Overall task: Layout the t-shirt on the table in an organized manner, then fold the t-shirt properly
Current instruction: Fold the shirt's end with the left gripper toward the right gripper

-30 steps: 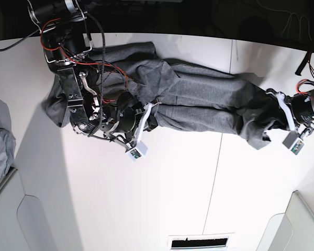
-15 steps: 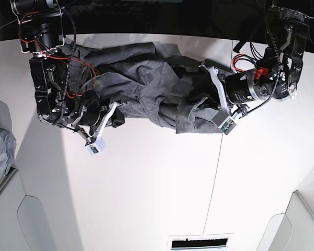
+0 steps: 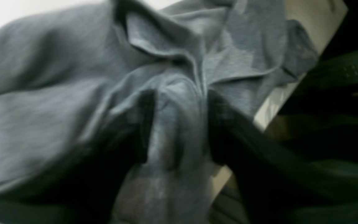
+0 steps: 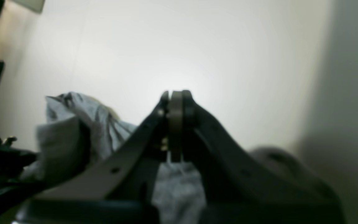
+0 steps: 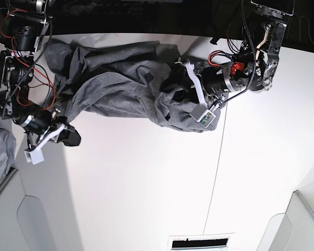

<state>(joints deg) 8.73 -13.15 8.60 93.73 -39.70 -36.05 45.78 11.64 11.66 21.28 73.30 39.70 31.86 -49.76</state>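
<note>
**Grey shirt bunched at the table's far edge, left gripper's fingertips obscured**

Base view: the heather-grey knit t-shirt [image 5: 120, 86] lies crumpled in a long, wrinkled band across the far part of the wide white table [image 5: 146, 183], stretching from the far left corner toward the middle. Its shape is hard to read; sleeves and neckline cannot be picked out among the folds. The left gripper [image 5: 186, 94], on this view's right, sits over the shirt's heaped right end, and its fingertips are lost in dark cloth, so the gap between the jaws cannot be judged here. The right gripper [image 5: 73, 137], on this view's left, sits at the shirt's lower left corner, its tip dark and small. A paler grey cloth bundle [image 5: 0, 151] is cut off by the left edge, and a light grey bin with rounded corners [image 5: 303, 219] is cut off at the lower right.

Left wrist view: the picture is blurred and filled with shirt folds [image 3: 73, 109]. Two dark fingers [image 3: 146, 124] stand apart with a ridge of grey fabric between them; whether they press on it or merely straddle it cannot be told. A strip of table [image 3: 272, 105] shows at the right.

Right wrist view: the right gripper [image 4: 174, 105] has its jaws pressed together at the tips. A fold of shirt [image 4: 179, 183] shows behind them lower down; whether any fabric is pinched cannot be told. The background is blurred white table [image 4: 197, 46].
</note>
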